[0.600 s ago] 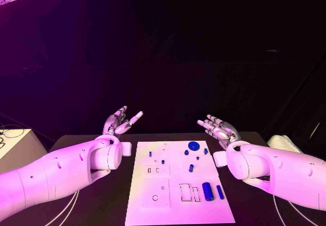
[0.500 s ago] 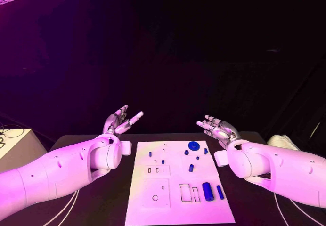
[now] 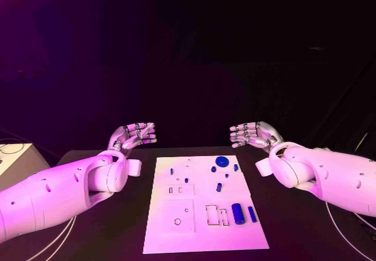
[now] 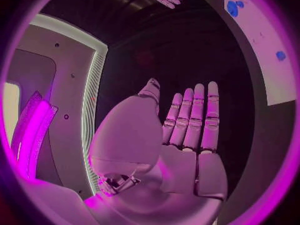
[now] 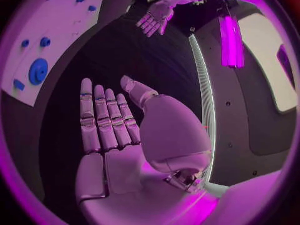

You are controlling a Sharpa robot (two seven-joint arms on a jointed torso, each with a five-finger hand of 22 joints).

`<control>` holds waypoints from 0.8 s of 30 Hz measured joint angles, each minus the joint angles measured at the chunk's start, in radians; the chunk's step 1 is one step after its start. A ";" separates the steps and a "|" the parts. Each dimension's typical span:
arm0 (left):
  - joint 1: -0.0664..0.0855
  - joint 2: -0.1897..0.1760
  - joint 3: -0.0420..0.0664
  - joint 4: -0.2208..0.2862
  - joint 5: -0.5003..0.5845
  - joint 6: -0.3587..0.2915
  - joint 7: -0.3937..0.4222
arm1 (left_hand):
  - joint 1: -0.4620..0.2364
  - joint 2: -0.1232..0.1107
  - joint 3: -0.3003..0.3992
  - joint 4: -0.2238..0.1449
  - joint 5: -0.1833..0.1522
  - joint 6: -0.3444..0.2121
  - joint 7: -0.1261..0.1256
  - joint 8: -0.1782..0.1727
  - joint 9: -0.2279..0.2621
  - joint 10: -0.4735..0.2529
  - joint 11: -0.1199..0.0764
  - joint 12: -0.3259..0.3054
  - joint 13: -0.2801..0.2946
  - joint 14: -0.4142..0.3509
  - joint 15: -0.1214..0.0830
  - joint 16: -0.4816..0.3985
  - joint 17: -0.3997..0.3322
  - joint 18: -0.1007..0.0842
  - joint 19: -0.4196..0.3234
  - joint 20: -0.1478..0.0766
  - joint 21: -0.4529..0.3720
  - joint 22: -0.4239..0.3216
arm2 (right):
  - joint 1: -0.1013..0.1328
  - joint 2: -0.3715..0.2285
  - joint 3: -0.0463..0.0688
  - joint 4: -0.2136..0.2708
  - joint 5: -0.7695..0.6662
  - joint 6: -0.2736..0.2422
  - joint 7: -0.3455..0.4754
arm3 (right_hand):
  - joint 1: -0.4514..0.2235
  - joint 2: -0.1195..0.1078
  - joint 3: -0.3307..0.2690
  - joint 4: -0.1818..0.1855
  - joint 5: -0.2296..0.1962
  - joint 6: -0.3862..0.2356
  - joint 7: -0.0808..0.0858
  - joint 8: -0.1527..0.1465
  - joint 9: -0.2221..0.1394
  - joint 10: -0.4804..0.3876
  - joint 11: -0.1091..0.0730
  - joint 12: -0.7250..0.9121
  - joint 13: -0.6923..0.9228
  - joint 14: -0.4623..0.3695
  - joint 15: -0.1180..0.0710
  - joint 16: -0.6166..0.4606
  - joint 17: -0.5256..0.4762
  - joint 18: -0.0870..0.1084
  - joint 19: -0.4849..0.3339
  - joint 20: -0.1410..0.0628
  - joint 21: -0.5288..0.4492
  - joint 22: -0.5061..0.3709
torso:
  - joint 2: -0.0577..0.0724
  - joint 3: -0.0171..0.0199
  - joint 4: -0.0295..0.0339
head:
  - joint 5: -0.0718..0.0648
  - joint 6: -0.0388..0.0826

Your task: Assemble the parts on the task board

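Both hands hang empty above the far end of the table, our left hand [image 3: 133,136] beyond the far left corner of the board [image 3: 205,239], our right hand [image 3: 252,135] beyond its far right corner, fingers straight and side by side. Moments ago they were more open; now they face each other, so no part is touched and assembly has not begun. Nearest us, two blue bars [image 3: 238,213] lie by the board's right edge; farther off small pieces scatter toward a round blue disc [image 3: 223,161]. The smallest pieces are too tiny to identify.
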State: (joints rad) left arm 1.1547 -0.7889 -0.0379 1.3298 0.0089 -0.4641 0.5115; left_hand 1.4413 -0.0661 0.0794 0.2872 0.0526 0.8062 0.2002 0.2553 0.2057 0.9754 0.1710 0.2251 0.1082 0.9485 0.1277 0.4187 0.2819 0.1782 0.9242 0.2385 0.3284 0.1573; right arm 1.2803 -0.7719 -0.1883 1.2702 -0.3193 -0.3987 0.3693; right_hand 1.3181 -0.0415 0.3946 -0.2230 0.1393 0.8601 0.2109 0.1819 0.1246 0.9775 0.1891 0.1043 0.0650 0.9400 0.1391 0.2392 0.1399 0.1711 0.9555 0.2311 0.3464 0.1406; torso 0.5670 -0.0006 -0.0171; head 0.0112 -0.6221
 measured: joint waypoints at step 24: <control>0.046 -0.222 0.022 0.362 -0.147 0.116 -0.062 | 0.068 -0.038 0.074 0.002 0.000 0.076 -0.008 -0.001 0.037 0.161 -0.049 -0.084 -0.025 0.116 -0.074 0.387 0.377 0.000 0.178 -0.101 0.332 0.188 | 0.108 0.007 0.008 0.003 -0.906 0.061 -0.283 | -0.080 -0.108 0.205 -0.032 -0.038 0.180 -0.058 -0.048 0.022 0.322 -0.112 -0.042 0.003 0.467 -0.140 0.220 0.307 -0.048 0.389 -0.144 0.808 0.741 | 0.108 -0.0028 -0.0077 | -0.032 0.012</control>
State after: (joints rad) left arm 1.2003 -1.0110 -0.0159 1.6920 -0.1383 -0.3486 0.4492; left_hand 1.5091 -0.1045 0.1536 0.2897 0.0525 0.8824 0.1917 0.2546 0.2428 1.1362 0.1225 0.1412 0.0832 1.0641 0.0539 0.8054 0.6589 0.1782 1.1026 0.1376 0.6606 0.3456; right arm 1.3878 -0.7645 -0.1805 1.2733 -1.2258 -0.3377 0.0860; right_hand 1.2377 -0.1499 0.5995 -0.2552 0.1018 1.0401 0.1528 0.1341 0.1469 1.2990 0.0767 0.0619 0.0679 1.4066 -0.0008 0.4591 0.4473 0.1234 1.3449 0.0868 1.1543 0.8814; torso 0.6751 -0.0034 -0.0247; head -0.0203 -0.6103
